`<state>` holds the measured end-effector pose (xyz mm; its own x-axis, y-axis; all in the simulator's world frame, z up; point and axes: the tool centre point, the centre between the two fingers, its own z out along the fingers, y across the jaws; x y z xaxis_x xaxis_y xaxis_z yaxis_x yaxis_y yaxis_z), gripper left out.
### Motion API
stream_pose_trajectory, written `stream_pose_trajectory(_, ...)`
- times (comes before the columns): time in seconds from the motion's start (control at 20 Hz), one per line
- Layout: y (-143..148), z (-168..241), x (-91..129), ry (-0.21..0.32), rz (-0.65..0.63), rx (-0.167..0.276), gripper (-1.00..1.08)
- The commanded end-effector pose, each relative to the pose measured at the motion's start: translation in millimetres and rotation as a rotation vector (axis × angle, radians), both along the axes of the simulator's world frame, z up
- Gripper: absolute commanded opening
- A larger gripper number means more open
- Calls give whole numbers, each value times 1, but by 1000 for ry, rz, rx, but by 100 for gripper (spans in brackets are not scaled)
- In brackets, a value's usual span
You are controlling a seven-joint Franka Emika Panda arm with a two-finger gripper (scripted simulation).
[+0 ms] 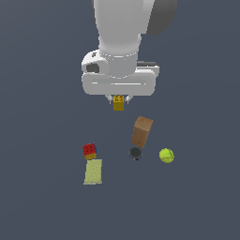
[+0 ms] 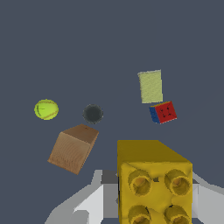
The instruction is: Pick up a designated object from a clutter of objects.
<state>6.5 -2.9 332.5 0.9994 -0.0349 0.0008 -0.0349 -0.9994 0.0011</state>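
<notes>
The tiny orange-yellow block with bumps (image 1: 118,103) hangs from my gripper (image 1: 118,99), raised well above the floor. In the wrist view the block (image 2: 153,179) fills the foreground between the grey fingers (image 2: 94,201), which are shut on it. Below lie the clutter objects: the red dotted cube (image 1: 89,150), the pale yellow flat pad (image 1: 93,171), the tall brown box (image 1: 141,131), the dark round cup (image 1: 135,153) and the yellow-green ball (image 1: 166,155). All stand apart from the gripper.
The wrist view shows the same items on the grey floor: ball (image 2: 46,109), cup (image 2: 92,113), brown box (image 2: 73,147), pad (image 2: 150,86), red cube (image 2: 163,112). The cube touches the pad's end; the cup sits at the box's foot.
</notes>
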Motion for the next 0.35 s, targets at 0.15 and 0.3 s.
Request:
stream_pose_trajectory(0.15,7,18,-7,1,0,1,-100)
stream_pose_trajectory(0.3,8,20,-7,1,0,1,-100)
